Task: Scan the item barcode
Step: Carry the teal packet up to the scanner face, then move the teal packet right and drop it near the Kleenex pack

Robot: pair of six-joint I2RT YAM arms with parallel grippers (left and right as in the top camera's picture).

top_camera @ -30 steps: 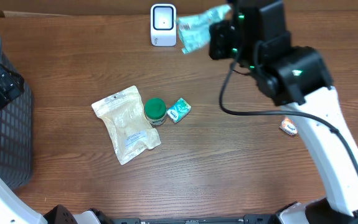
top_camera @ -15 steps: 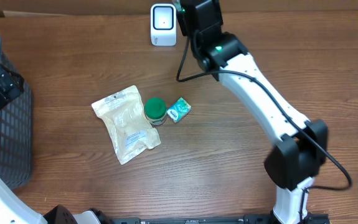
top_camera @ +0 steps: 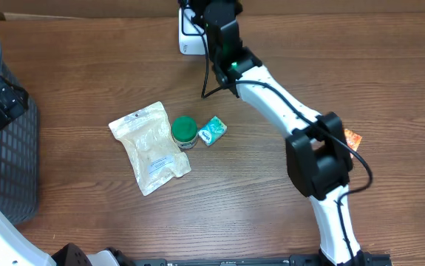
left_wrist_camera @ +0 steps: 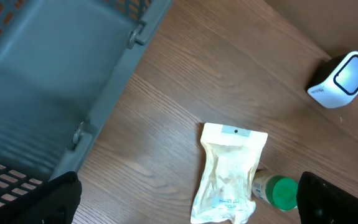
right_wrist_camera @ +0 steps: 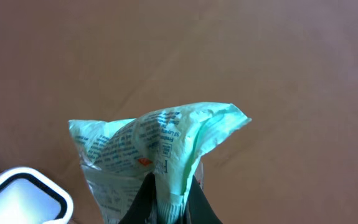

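The right gripper is closed, its two fingers pinching the lower fold of a pale green printed packet. This packet is the item to be scanned. It stands up from the jaws, crumpled and folded over on itself, and is held in the air. The scanner appears at the lower left of the wrist view, just beside the packet, its pale window facing the front of the table. From overhead, the right arm reaches over the scanner at the far edge of the table and hides the packet.

The step in hand appears to be presenting the barcode. No barcode is visible on the exposed face, only lines of print, so which side carries it cannot be told.

Recommended procedure:
- Bring the packet squarely in front of the window, not beside it.
- Turn the wrist slowly so that each face passes the window in turn.
- Hold steady at each pose, as creases may break up the code.
- Maintain the grip, since the pinch is on a thin fold.

The left gripper hangs wide open and empty near the basket, well apart from the work.
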